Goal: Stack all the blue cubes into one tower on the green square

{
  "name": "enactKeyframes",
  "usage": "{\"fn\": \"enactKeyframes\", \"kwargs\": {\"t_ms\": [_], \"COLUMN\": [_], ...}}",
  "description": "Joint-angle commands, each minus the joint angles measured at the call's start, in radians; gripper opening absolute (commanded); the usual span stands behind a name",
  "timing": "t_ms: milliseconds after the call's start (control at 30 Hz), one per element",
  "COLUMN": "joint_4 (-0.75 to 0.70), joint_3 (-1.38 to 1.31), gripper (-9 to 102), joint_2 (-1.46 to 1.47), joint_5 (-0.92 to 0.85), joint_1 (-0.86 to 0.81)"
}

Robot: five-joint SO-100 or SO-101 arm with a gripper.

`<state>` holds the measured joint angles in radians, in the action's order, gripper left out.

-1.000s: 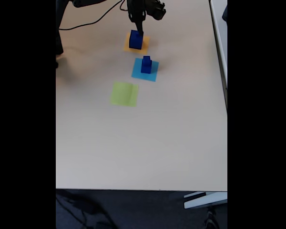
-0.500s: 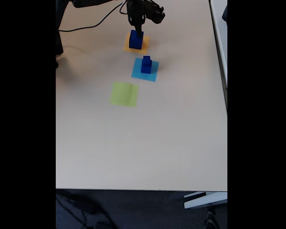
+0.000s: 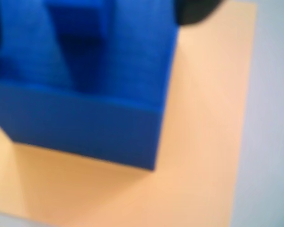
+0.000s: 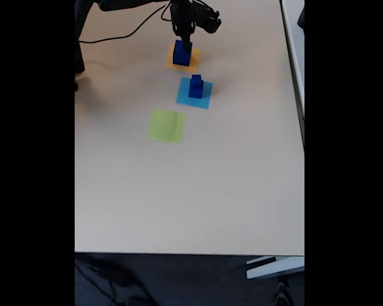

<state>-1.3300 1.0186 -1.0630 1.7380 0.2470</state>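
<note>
big blue cube (image 4: 181,54) sits on orange square (image 4: 172,64) at table (image 4: 198,191) far end, gripper (image 4: 184,39) right above it; can't tell if jaws apart or shut. 2 smaller cubes (image 4: 196,86) stacked on light-blue square (image 4: 186,97). green square (image 4: 166,125) bare, nearer cam. black cable (image 4: 124,30) top left. wrist view: cube (image 3: 85,75) blurry, close. no writing legible.

No readable text, label or number anywhere.
</note>
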Motion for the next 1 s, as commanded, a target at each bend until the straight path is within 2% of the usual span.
{"fn": "enactKeyframes", "kwargs": {"t_ms": [0, 967], "joint_4": [-0.002, -0.026], "joint_3": [0.0, 0.011], "gripper": [18, 10], "joint_2": [-0.02, -0.023], "joint_5": [-0.012, -0.015], "joint_1": [-0.015, -0.02]}}
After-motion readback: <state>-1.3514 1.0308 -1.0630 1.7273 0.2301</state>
